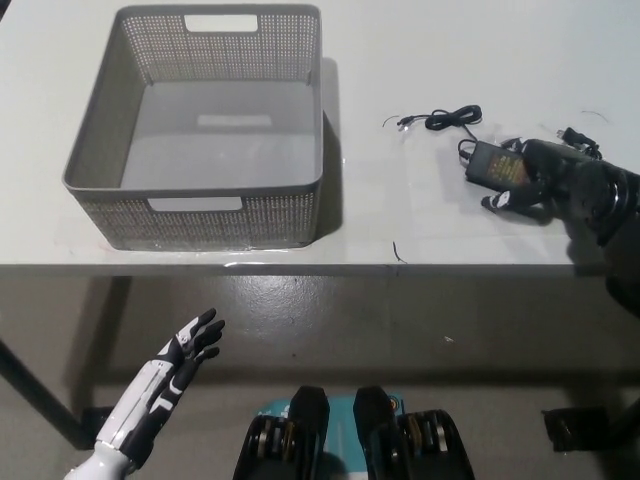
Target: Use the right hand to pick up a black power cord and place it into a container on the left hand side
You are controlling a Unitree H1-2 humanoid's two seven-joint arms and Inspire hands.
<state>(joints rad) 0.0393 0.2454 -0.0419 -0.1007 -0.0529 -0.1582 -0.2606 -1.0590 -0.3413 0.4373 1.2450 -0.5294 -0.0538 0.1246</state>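
Note:
The black power cord lies on the white table point(420, 225) at the right: its adapter brick point(491, 162), a thin coiled lead point(452, 118) behind it, and a plug end point(572, 138) further right. My black right hand point(545, 180) comes in from the right, and its fingers are curled around the brick's right end, which still rests on the table. The grey perforated basket point(190, 187) stands empty on the table's left half. My white left hand point(172, 372) hangs open below the table edge at the lower left.
The table's front edge point(300, 266) runs across the middle of the picture, with grey floor below it. A bare strip of table separates the basket from the cord. A small dark mark point(397, 250) sits near the front edge.

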